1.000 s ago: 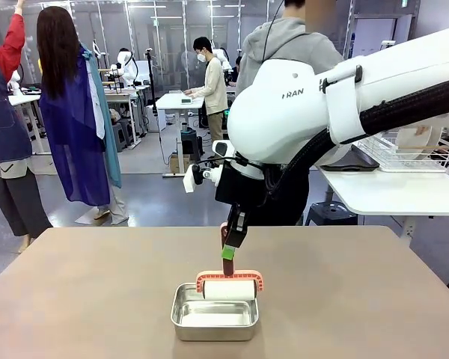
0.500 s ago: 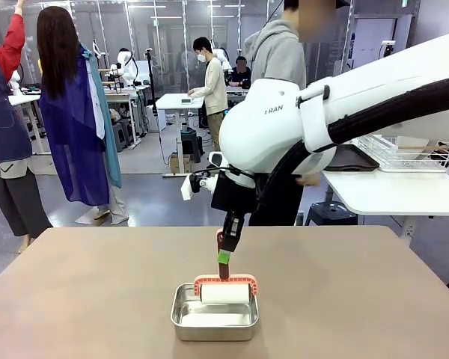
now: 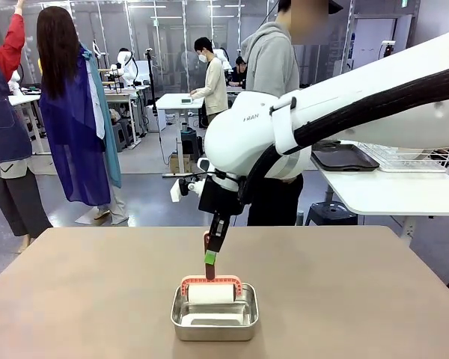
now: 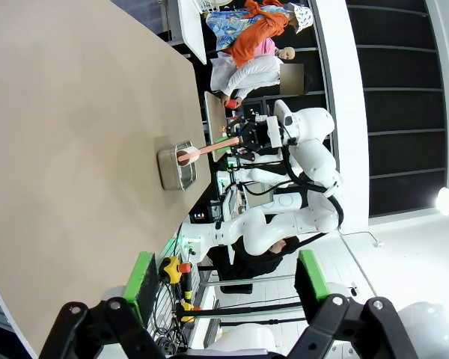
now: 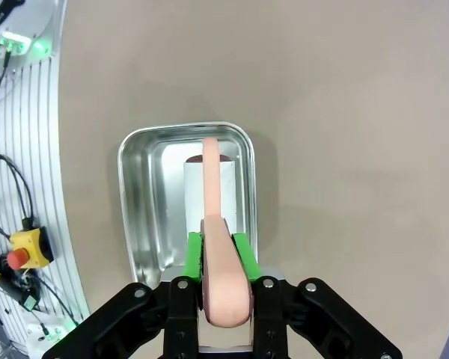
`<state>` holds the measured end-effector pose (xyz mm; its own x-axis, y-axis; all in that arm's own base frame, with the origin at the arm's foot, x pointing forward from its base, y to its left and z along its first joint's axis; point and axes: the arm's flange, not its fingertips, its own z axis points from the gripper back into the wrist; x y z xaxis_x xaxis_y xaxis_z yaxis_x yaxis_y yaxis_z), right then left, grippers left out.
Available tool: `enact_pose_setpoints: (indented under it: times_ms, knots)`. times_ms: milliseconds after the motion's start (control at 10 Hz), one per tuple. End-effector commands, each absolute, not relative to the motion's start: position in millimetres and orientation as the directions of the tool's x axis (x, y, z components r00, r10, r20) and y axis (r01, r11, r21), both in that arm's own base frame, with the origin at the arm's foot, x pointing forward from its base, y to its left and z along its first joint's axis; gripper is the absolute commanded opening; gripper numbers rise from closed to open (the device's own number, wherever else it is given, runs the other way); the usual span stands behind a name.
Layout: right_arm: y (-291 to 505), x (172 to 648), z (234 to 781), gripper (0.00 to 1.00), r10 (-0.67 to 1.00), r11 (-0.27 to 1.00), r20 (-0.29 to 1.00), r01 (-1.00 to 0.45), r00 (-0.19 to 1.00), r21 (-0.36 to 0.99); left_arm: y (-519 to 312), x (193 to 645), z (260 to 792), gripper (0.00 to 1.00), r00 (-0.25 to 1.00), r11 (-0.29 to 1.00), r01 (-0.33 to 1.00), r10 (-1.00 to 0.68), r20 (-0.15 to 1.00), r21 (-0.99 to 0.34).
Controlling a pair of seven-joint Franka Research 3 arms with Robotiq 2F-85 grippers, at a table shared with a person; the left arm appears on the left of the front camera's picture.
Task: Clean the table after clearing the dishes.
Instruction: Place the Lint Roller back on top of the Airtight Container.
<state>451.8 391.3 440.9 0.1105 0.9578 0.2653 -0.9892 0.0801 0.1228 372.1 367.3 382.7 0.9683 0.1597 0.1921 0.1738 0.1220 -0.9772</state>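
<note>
Pink roller handle (image 5: 218, 247) is clamped in right gripper (image 5: 218, 258) w/ roll at rim of steel pan (image 3: 215, 314) mid-table (image 3: 75, 299), prob. for wiping; left gripper (image 4: 223, 278) fingers apart, empty; dishes apparently cleared.

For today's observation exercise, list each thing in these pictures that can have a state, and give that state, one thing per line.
right gripper: shut on the roller's handle
left gripper: open, holding nothing
roller: white drum held over the pan, handle upright
pan: upright on the table, below the roller
table: bare apart from the pan
</note>
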Motion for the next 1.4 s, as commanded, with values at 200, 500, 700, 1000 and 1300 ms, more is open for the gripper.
enact_pose_setpoints:
  times_ms: [200, 500, 700, 1000, 1300]
  knots:
    - [393.4, 478.6, 406.8, 0.22, 0.962, 0.066, 0.25, -0.981, 0.112, 0.184, 364.8, 365.1, 382.6, 0.93, 0.968, 0.134, 0.179, 0.155, 0.199, -0.975]
    - [392.5, 488.1, 398.2, 0.22, 0.962, 0.054, 0.255, -0.984, 0.097, 0.168, 364.8, 365.1, 382.6, 0.93, 0.968, 0.134, 0.179, 0.155, 0.199, -0.975]
    - [390.2, 486.4, 404.9, 0.53, 0.96, 0.043, 0.267, -0.987, 0.083, 0.153, 364.8, 365.1, 382.6, 0.93, 0.968, 0.134, 0.179, 0.155, 0.199, -0.975]
    - [390.6, 484.9, 408.3, 1.0, 0.963, 0.048, 0.256, -0.988, 0.085, 0.149, 364.8, 365.1, 382.6, 0.93, 0.968, 0.134, 0.179, 0.155, 0.199, -0.975]
    - [393.9, 483.1, 410.4, 0.96, 0.968, 0.036, 0.242, -0.989, 0.071, 0.145, 364.8, 365.1, 382.6, 0.93, 0.968, 0.134, 0.179, 0.155, 0.199, -0.975]
